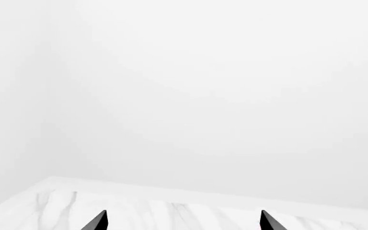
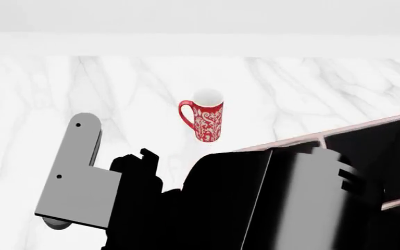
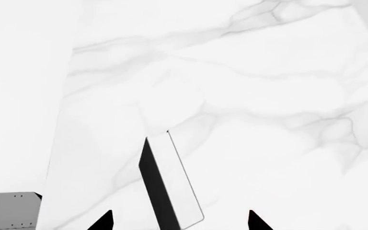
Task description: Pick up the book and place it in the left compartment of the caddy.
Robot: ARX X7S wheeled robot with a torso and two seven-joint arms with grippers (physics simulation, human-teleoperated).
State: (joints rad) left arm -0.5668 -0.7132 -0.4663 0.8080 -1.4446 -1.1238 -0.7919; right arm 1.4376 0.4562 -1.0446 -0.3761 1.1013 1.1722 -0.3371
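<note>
My right gripper [image 3: 180, 221] has its fingers spread either side of the plain black hardcover book [image 3: 165, 187], which stands on the white marble desk [image 3: 267, 120], contact unclear.

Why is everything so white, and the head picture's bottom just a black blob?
Left wrist view: bright light, no shadows, so wall and table blend. Head view: the caddy's black inside merges with dark shapes in front; the mug is crisp. Right wrist view: the book's white edge melts into marble.
</note>
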